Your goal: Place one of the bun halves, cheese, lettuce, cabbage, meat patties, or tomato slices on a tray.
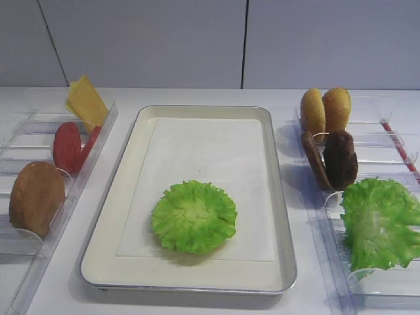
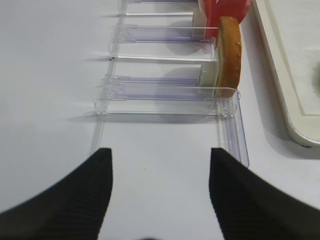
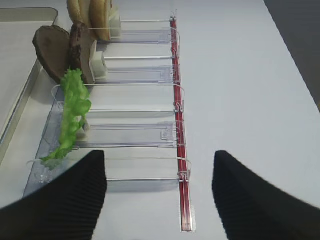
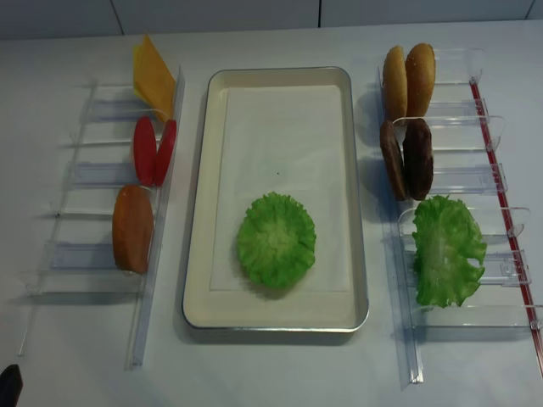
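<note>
White tabletop (image 1: 59,298) under a pale panelled wall carries everything. At its middle sits the tray (image 1: 287,249), paper-lined, and the lettuce (image 1: 194,216) already lies flat on the liner toward the near end, well inside the rim; the rest of the liner is bare.

Lettuce of this kind looks light, thin and floppy at its ruffled edge, so it would likely sag if pinched at one frill; taking hold across the firmer, paler centre seems the safer choice. The other pieces stand on edge in clear plastic racks, which makes a pinch across their faces easy. In the left rack (image 4: 157,254), from far to near: cheese (image 4: 151,76), thin and probably bendy; two tomato slices (image 4: 153,151), likely smooth and slippery; one bun half (image 4: 133,229). In the right rack (image 4: 399,254): two bun halves (image 4: 407,80), then two meat patties (image 4: 407,158), rough-faced and probably stiff enough for a firm grip, then a larger loose green leaf (image 4: 447,250), limp and veined.

Both arms hang well above the near ends of the racks. The left tool (image 2: 160,190) shows its two dark fingers spread apart with nothing between them; the right tool (image 3: 160,192) is likewise spread wide and holds nothing.
</note>
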Robot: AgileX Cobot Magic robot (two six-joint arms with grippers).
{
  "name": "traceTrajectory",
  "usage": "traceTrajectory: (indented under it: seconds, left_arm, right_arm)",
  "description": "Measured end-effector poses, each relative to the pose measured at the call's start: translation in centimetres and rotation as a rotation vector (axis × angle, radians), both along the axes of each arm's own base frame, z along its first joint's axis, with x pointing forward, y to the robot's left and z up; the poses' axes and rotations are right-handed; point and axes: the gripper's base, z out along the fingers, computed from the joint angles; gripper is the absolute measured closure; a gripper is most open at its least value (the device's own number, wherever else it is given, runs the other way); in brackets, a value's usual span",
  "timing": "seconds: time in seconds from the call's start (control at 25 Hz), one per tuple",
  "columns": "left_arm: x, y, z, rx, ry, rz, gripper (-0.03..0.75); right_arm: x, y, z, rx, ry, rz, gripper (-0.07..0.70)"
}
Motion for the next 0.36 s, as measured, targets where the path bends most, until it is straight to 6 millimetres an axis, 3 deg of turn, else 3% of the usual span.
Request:
traceTrajectory:
  seconds: [0.36]
  left_arm:
    - [0.00,0.00,0.00,0.000,0.000,0.000,0.301]
  right_arm:
    - [0.00,0.00,0.00,0.000,0.000,0.000,0.133]
